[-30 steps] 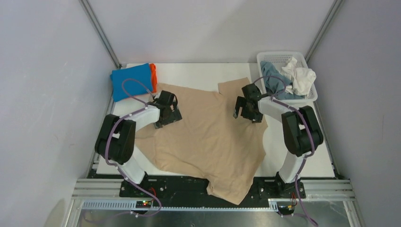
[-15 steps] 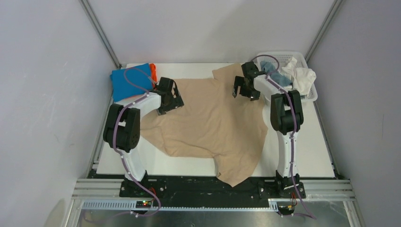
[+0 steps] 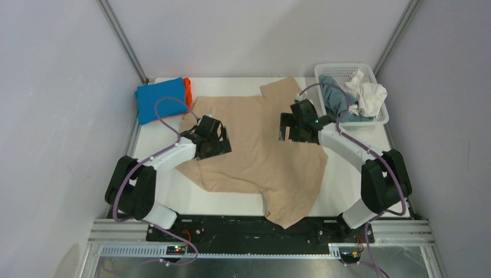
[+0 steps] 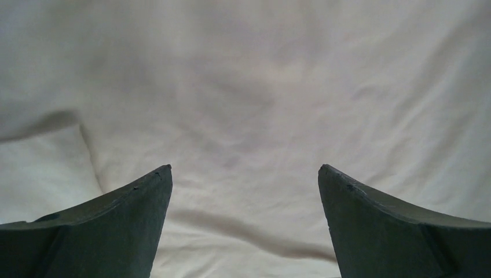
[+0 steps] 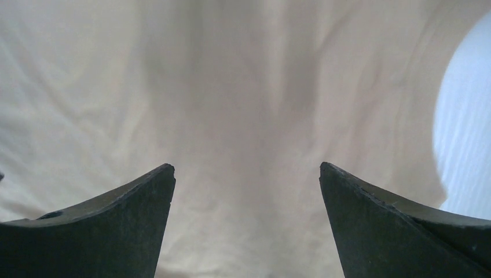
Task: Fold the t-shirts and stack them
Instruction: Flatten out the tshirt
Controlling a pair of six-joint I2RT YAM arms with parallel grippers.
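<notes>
White table [image 3: 223, 200] bears beige t-shirt [image 3: 260, 165], long axis left-to-right, left hand [image 3: 216, 141] and right hand [image 3: 291, 127] both spread.

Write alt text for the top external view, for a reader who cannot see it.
A beige t-shirt lies spread on a table under the left gripper and right gripper, both open. Far left, a blue t-shirt covers an orange t-shirt; far right, a basket holds more.
</notes>
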